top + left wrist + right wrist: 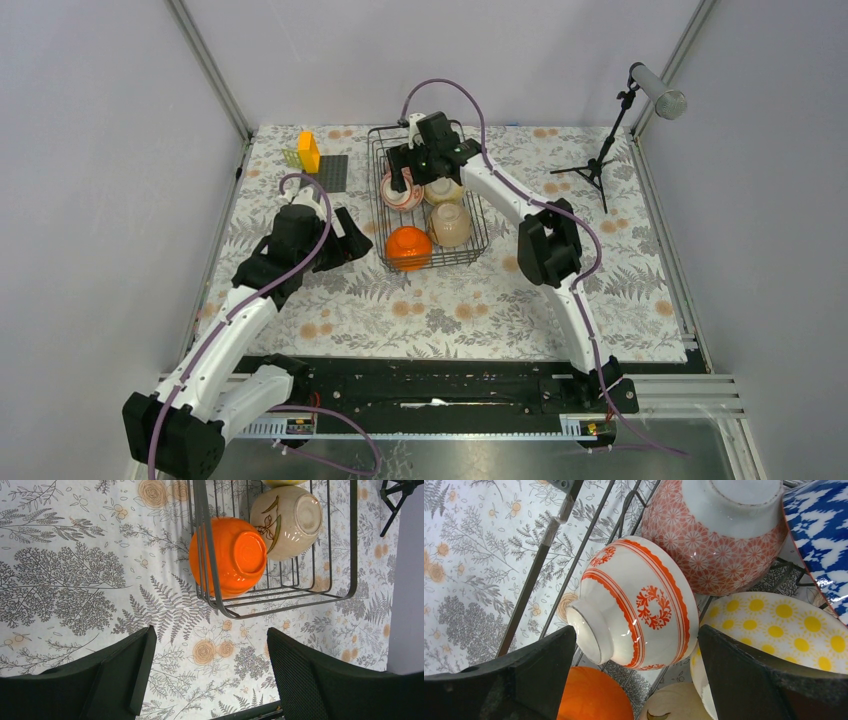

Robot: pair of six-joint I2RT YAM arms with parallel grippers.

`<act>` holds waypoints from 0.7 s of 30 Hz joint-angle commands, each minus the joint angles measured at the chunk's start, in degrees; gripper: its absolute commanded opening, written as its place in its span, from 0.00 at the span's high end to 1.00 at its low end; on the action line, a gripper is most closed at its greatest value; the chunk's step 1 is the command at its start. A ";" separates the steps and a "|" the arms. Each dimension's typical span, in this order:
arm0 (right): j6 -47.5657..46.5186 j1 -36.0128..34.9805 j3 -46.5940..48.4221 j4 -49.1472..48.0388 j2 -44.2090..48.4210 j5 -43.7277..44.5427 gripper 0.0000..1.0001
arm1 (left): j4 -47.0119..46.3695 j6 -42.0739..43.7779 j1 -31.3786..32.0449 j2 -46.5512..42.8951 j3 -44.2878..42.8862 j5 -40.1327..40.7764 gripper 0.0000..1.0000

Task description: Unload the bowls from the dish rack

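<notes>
Fingers (539,675) of the right gripper (636,640) are wide apart, straddling the red-ringed bowl (639,605) at far left in the rack (353,540), nothing gripped. Left gripper (210,635) is agape too, empty, over the table (75,555) just left of the orange bowl (227,555). All the bowls we see sit in the rack. We'd drop lower, pinch across the bowl's sides, then lift straight up clear of neighbours and wires. No readable labels.

No lettering, brand, number or sign can be read anywhere; the white round bowl with orange-red bands (639,605) carries only ornament, and the black wire dish rack (199,500) is plain.
</notes>
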State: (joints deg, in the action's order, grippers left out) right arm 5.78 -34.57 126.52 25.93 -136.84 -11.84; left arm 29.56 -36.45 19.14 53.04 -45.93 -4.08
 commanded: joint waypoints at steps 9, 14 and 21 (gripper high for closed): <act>-1.23 -1.07 1.04 0.88 -2.56 7.67 0.00 | -0.51 -0.04 0.11 1.78 -3.37 -0.25 0.13; -0.91 -1.63 1.40 2.36 -2.44 7.97 0.00 | -0.23 -0.04 0.11 1.94 -3.55 -0.66 0.13; -0.26 -4.15 1.32 2.64 -0.45 7.80 0.08 | -0.23 -0.48 0.11 1.52 -3.11 -1.31 0.14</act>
State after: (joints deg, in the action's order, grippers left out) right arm 5.17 -36.84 126.58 25.26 -137.47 -4.40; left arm 30.39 -36.49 19.14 54.92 -46.92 -4.49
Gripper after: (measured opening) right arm 0.945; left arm 0.865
